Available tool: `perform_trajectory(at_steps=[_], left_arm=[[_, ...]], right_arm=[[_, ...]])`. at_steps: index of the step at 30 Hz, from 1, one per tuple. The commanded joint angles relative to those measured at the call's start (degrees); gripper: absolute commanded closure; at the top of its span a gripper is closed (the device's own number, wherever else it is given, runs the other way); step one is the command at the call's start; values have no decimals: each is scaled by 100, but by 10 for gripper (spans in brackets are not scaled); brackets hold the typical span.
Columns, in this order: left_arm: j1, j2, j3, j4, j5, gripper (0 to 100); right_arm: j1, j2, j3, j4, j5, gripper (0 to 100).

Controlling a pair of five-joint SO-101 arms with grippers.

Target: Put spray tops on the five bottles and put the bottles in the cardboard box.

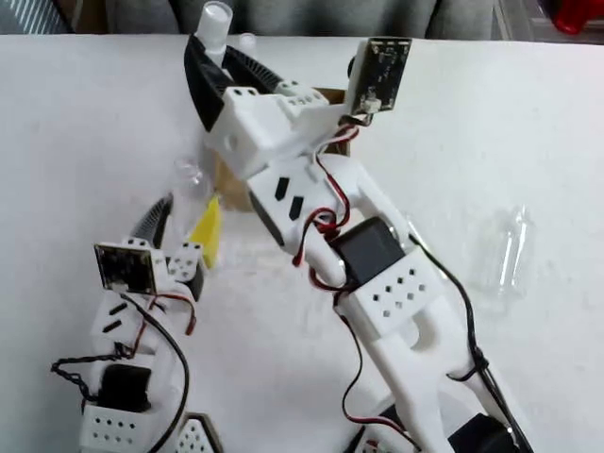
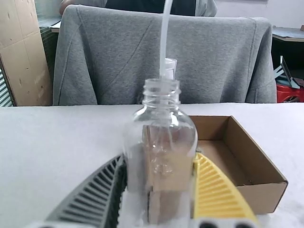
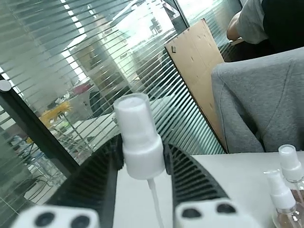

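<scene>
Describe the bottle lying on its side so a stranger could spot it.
On the white table, look to the right arm's outer side, away from the cardboard box. A clear bottle lies there flat, unlike the upright bottle in the left claw.

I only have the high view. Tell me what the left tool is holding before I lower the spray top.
Observer: The left tool is shut on a clear bottle, which is upright with its neck open and uncapped.
Operator: Report the tube's line-up.
Observer: The dip tube of the spray top, held in the right tool, hangs above that neck. I cannot tell whether its tip is inside.
Operator: Count the finished bottles.
Observer: In the right wrist view, a capped bottle and a second capped bottle stand close together.
</scene>
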Motion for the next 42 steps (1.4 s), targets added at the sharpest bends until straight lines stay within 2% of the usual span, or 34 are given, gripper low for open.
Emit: perform_trajectory(at_steps=[1, 13, 20, 26, 31, 39, 42], left_arm=[[13, -110, -62, -193, 26, 947], [13, -110, -62, -193, 26, 947], [13, -110, -62, -193, 26, 947], [13, -110, -62, -193, 26, 947], [13, -110, -62, -193, 26, 947], [13, -110, -62, -193, 26, 947], [13, -110, -62, -193, 26, 947]], right_arm=[[22, -4, -607, 488, -44, 983], [-277, 22, -677, 664, -9, 983], [-251, 611, -949, 699, 9, 981], [-251, 1059, -1820, 1692, 26, 981], [-286, 1596, -2699, 2571, 422, 981], [-286, 2229, -3631, 3468, 501, 981], [-382, 2352, -3903, 3793, 914, 981]])
